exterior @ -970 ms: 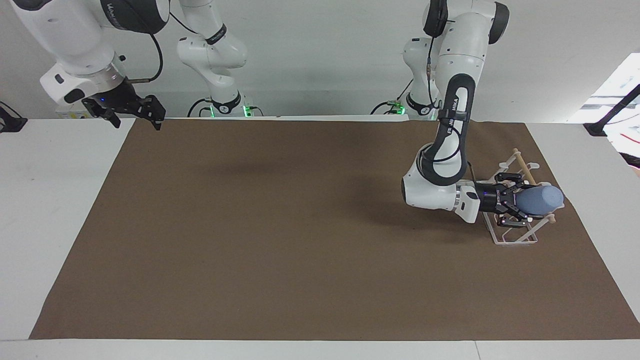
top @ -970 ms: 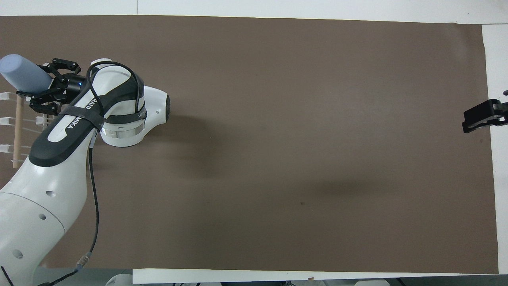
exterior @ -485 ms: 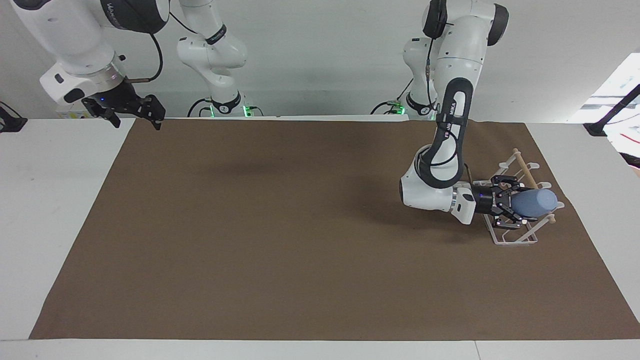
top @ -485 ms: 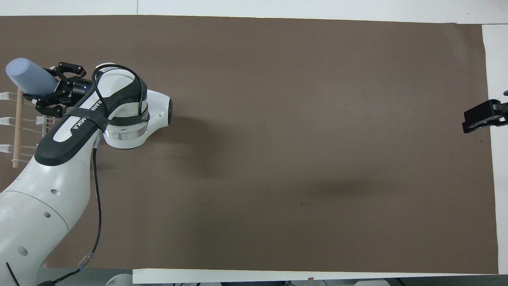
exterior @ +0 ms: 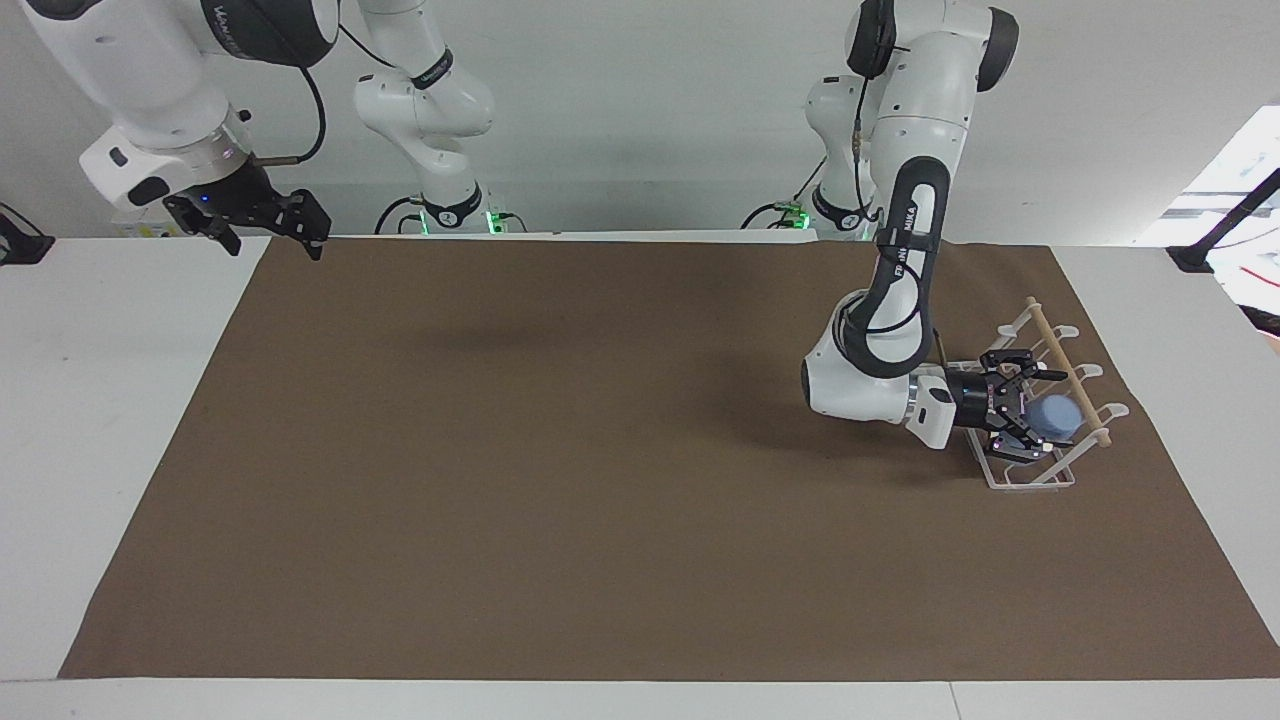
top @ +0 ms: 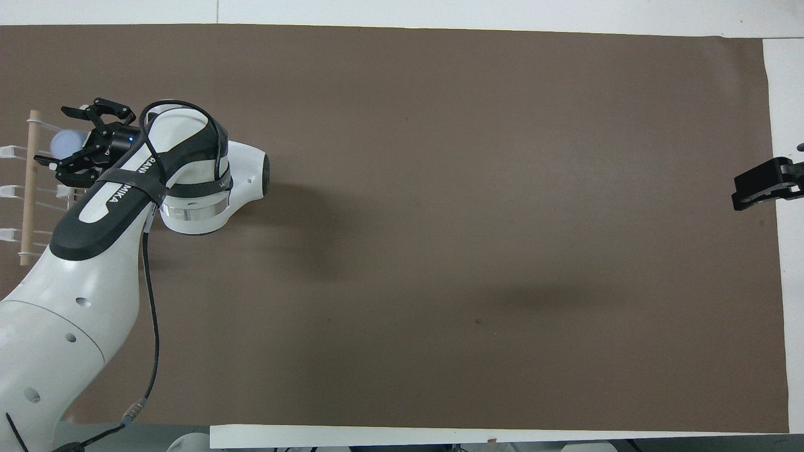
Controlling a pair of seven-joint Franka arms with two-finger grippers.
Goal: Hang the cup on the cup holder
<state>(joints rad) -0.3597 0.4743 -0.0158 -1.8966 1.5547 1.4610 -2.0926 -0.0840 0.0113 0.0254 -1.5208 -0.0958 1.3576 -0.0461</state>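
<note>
The light-blue cup lies low in the white wire cup holder, just under its wooden dowel, at the left arm's end of the table. My left gripper is down in the rack and open around the cup, its black fingers on either side of it. In the overhead view the cup shows small between the left gripper's fingers, beside the dowel. My right gripper waits open and empty above the table's corner at the right arm's end; it also shows in the overhead view.
A brown mat covers most of the white table. The rack stands near the mat's edge at the left arm's end. The left arm's elbow hangs low over the mat beside the rack.
My left gripper has opened and let the cup go into the rack, so it now shows shorter and under the dowel. The right arm has not moved.
</note>
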